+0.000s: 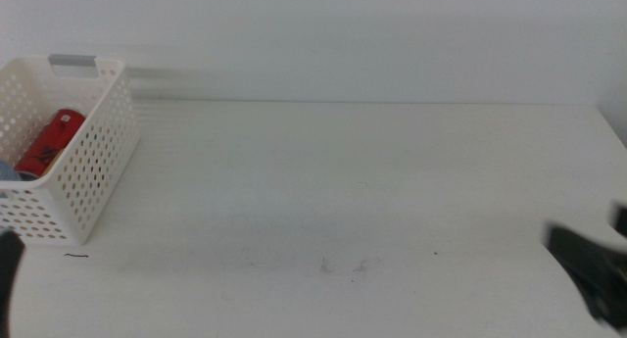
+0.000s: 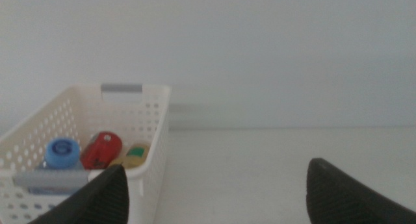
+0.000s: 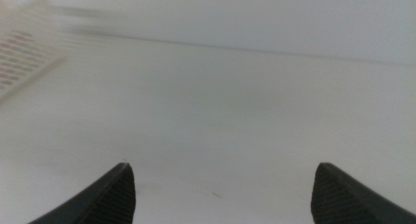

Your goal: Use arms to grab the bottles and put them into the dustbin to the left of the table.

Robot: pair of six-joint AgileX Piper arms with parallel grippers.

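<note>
The flat white tabletop [image 1: 372, 181] is left open from centre to right edge; no object is seen on it. Passage at the left edge is blocked by the white perforated plastic dustbin [image 1: 93, 171]. Its interior is taken up by a slim red can [image 1: 51, 140], a blue-capped bottle [image 2: 62, 152] and a yellow bottle [image 2: 133, 156].

i see the white perforated dustbin [image 1: 93, 171] upright at the tabletop's [image 1: 372, 191] left edge, grey handle strips, holding the red can [image 2: 101, 150] lying down, blue-capped water bottle [image 2: 62, 152] beside it, yellow-liquid bottle [image 2: 133, 156] on its other side
</note>
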